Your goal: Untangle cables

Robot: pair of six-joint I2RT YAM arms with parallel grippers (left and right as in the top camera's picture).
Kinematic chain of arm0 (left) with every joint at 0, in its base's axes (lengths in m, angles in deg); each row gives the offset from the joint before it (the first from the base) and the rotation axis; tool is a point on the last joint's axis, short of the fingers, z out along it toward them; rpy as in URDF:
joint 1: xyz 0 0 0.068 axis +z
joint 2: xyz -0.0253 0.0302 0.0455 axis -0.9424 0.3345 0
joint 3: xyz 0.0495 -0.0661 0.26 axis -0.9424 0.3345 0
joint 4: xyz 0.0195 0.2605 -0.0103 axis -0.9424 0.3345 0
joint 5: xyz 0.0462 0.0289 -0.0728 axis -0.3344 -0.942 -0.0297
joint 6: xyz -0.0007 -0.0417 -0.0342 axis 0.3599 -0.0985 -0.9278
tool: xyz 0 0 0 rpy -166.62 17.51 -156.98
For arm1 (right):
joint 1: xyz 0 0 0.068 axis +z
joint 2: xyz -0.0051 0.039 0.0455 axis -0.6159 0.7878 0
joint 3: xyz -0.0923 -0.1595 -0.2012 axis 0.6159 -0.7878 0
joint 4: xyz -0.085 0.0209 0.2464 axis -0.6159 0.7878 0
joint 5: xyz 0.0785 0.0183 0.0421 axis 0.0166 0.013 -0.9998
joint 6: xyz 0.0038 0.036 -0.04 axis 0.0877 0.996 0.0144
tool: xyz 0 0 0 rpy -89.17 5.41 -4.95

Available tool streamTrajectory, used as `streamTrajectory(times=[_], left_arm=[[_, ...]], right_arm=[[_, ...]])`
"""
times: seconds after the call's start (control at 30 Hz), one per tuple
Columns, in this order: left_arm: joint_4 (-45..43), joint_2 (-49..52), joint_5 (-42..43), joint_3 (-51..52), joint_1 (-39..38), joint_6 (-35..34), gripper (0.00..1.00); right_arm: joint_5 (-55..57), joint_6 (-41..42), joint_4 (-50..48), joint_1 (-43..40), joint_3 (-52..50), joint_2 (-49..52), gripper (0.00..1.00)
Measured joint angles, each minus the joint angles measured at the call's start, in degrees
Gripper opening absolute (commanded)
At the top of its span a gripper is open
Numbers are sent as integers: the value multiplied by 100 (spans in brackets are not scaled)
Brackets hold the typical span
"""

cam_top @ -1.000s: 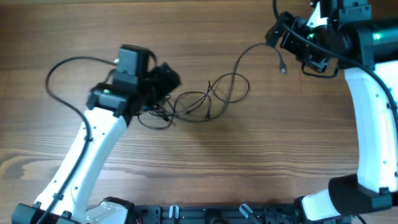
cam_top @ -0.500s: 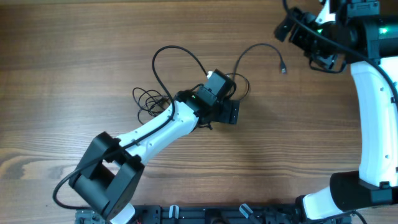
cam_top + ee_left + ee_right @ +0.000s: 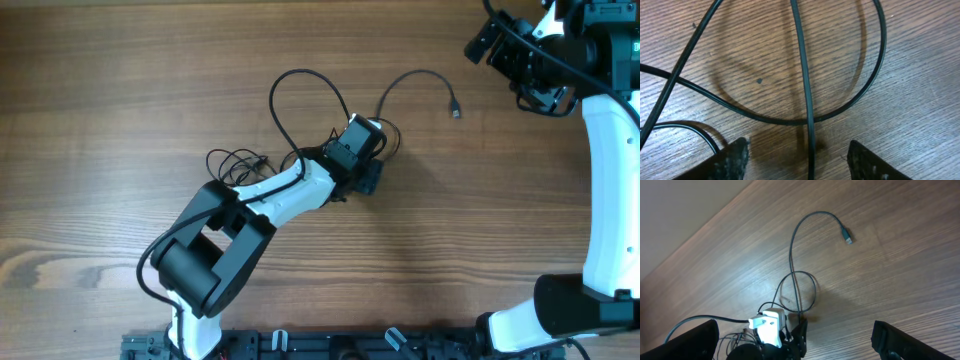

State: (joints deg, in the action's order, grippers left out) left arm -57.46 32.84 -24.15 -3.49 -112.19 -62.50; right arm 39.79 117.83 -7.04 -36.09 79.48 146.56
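Well, the left gripper (image 3: 368, 180) is down low over the middle of the table (image 3: 120, 60), its jaws spread apart and clamped on nothing. From the left wrist view, one strand of the cables (image 3: 805, 75) runs straight between its fingers (image 3: 735, 157), crossing a curved strand that lies on the wood. A small knot of loops (image 3: 236, 166) lies on the left-edge side of the gripper. Another strand arcs off toward the far right corner and ends in a silver-tipped plug (image 3: 455, 110) lying free. The right gripper (image 3: 515, 68) hangs over that far right corner, well apart from the cords, its fingers spread wide and holding nothing.
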Motion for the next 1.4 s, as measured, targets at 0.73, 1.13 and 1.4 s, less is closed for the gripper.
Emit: streamTrajectory(times=[0.73,1.13,1.4], left_arm=[[-306,-835,1001,-549,-251,-494,4],[-2319,-3289,1276,-859,-251,-1899,4],[-4551,-3368,205,-846,-26,-2046,4]], right_arm=[[341,-2,251,0,0,0,100],[404,-24,455,0,0,0,100],[404,-295,859,0,0,0,100]])
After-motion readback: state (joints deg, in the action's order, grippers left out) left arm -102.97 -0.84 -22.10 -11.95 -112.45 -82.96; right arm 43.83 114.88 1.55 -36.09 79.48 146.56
